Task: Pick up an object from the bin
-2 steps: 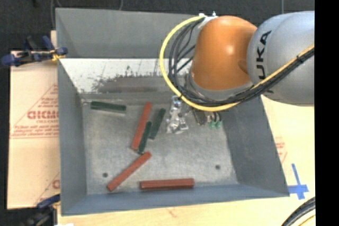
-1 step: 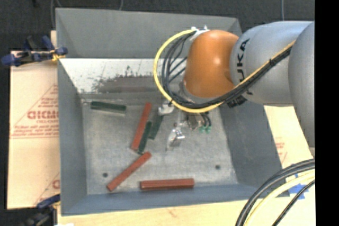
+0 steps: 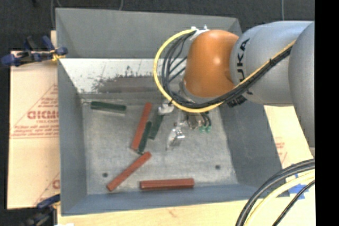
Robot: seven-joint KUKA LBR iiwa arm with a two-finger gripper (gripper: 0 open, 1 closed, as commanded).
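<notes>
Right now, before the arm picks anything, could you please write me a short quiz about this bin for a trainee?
1. How many red-brown sticks lie in the bin?
2. True or false: the gripper hangs over the bin's left wall.
3. Which lies nearest the bin's front wall? A) green stick B) red-brown stick C) gripper
Key: 1) three; 2) false, it hangs near the middle; 3) B.

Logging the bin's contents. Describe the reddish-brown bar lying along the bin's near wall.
The bar is long, straight and slim, reddish-brown, dull, perhaps wood or plastic. It lies flat on the bin floor, almost parallel to the near wall, close to it. Only the floor touches it; a slanted reddish bar lies apart on its left.
</notes>
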